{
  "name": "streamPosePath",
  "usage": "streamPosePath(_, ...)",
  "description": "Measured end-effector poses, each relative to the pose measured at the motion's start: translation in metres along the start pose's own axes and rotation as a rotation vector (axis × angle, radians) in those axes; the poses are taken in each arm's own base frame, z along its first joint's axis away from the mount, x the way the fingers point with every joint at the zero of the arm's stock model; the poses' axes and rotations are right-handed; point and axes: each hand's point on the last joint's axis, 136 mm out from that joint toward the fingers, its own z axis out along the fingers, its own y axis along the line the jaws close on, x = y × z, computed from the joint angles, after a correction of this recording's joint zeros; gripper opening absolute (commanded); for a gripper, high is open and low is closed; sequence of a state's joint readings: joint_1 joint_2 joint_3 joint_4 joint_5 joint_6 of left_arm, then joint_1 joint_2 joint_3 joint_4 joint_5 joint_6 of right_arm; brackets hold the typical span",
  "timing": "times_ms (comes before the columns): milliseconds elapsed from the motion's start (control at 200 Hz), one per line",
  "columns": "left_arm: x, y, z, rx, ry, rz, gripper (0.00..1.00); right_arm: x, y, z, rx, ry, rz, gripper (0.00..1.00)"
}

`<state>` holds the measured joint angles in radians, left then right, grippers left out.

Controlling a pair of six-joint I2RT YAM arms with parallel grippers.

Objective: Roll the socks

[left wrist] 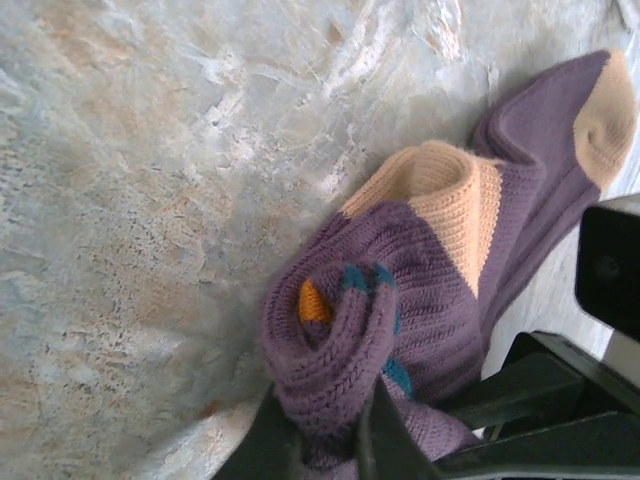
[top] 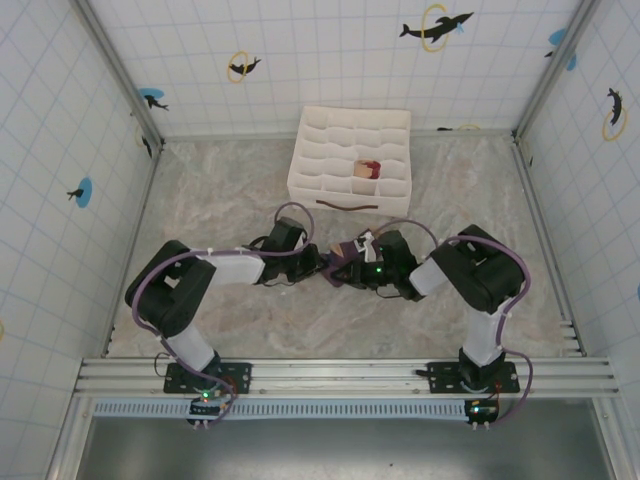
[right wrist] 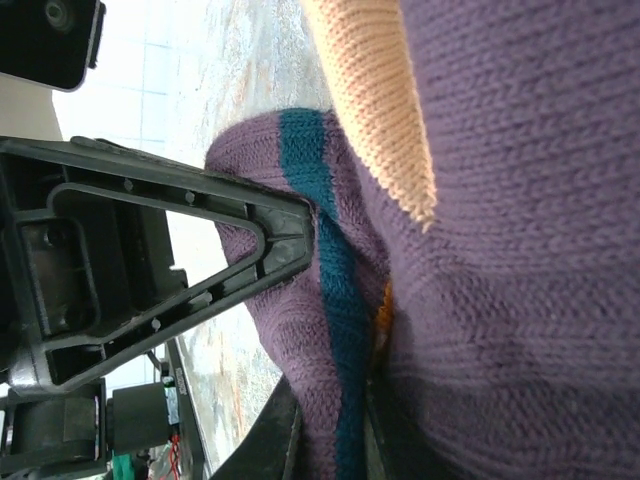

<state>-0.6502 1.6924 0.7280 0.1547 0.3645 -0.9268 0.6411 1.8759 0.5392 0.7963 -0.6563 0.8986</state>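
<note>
Worktop (top: 205, 190) bare at both sides, white box (top: 340, 192) blocking the back middle, left arm (top: 235, 268) and right arm (top: 445, 272) barring the centre

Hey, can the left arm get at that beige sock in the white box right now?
Probably not yet: the left gripper is shut on the purple sock. The beige sock sits in an open compartment of the box, nothing over it.

Sock (top: 348, 258) is held by both grippers, apparently just before box (top: 330, 150).
</note>
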Motion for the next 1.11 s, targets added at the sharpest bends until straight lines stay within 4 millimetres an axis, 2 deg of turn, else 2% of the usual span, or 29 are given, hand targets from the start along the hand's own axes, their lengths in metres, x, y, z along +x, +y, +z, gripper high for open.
streamPosePath(165,0.003,0.001,-0.002,-0.040,0.026,0.008,0.00,0.004,0.005,-0.009,0.077,0.009,-0.087,0.49)
streamPosePath(245,0.003,0.005,-0.007,-0.061,0.035,0.007,0.00,0.007,0.011,-0.014,0.130,0.014,-0.167,0.56)
streamPosePath(445,0.007,0.016,-0.019,-0.122,0.062,-0.001,0.00,0.016,0.012,-0.023,0.325,0.020,-0.378,0.59)
streamPosePath(560,0.012,0.019,-0.023,-0.139,0.080,0.000,0.00,0.023,0.023,-0.022,0.422,0.008,-0.575,0.60)
streamPosePath(721,0.019,0.024,-0.028,-0.150,0.091,-0.002,0.00,0.040,0.042,-0.011,0.523,0.003,-0.888,0.64)
streamPosePath(836,0.022,0.025,-0.030,-0.154,0.098,-0.005,0.00,0.048,0.049,-0.005,0.582,-0.010,-1.074,0.64)
streamPosePath(996,0.022,0.025,-0.031,-0.155,0.100,-0.002,0.00,0.049,0.047,0.012,0.690,-0.012,-1.279,0.62)
streamPosePath(1106,0.022,0.026,-0.031,-0.155,0.100,-0.002,0.00,0.044,0.039,0.021,0.764,-0.013,-1.363,0.57)
